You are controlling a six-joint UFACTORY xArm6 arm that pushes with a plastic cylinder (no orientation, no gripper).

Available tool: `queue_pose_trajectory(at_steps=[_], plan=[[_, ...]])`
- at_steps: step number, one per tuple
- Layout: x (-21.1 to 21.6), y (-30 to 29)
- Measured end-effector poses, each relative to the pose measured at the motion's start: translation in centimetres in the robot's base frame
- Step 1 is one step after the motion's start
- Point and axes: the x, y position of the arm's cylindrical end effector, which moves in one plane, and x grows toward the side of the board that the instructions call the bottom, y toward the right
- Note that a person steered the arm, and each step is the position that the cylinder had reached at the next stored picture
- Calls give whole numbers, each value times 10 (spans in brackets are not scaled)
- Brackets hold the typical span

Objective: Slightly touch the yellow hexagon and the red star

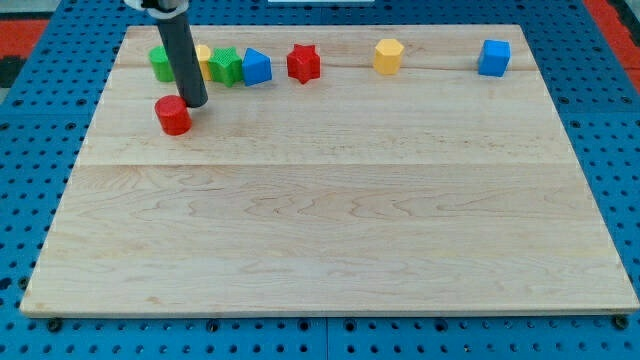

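The yellow hexagon [388, 56] sits near the view's top, right of centre. The red star [303, 63] sits to its left, also near the top edge. My tip [195, 103] is at the view's upper left, far left of both, touching or right beside the upper right of a red cylinder [173, 115]. The dark rod rises from the tip to the top edge of the view.
A row at the upper left holds a green block [160, 62], a yellow block [204, 62] partly hidden by the rod, a green star [226, 66] and a blue block [256, 67]. A blue cube [493, 57] sits at the upper right. The wooden board [330, 220] lies on a blue pegboard.
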Motion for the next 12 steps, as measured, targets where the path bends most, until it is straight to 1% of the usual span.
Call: queue_pose_trajectory(at_steps=[1, 2, 3, 4, 5, 6, 7, 8, 9, 10, 11, 12], plan=[[18, -5], [10, 8], [3, 107], [-14, 215], [-56, 262], [-74, 285], [-108, 288], [-131, 286], [-114, 263], [-104, 277], [-124, 263], [-128, 217]])
